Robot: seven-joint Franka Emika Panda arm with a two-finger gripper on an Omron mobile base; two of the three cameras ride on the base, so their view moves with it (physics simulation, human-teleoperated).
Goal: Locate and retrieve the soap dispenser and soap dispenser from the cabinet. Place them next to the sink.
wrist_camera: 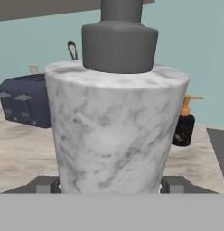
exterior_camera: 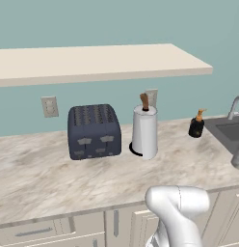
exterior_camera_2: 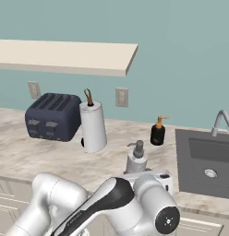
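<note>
The grey speckled soap dispenser (wrist_camera: 116, 135) with its dark pump looms close in the hand view, and my gripper (wrist_camera: 110, 185) is shut on its base, one fingertip on each side. From the right base view this dispenser (exterior_camera_2: 136, 159) stands upright just above my hand, over the counter front, left of the sink (exterior_camera_2: 204, 156). The squat black dispenser with the orange pump (exterior_camera: 196, 125) (exterior_camera_2: 158, 132) (wrist_camera: 184, 128) stands on the counter beside the sink's (exterior_camera: 230, 130) left rim. The cream wall shelf (exterior_camera: 92, 62) (exterior_camera_2: 65, 55) hangs bare above.
A dark blue toaster (exterior_camera: 94, 131) (exterior_camera_2: 52, 117) and a white paper-towel roll (exterior_camera: 144, 130) (exterior_camera_2: 93, 124) stand at the back of the marbled counter (exterior_camera: 44, 169). A curved faucet (exterior_camera_2: 220, 120) rises behind the basin. Panelled doors and drawers (exterior_camera: 68, 229) run below.
</note>
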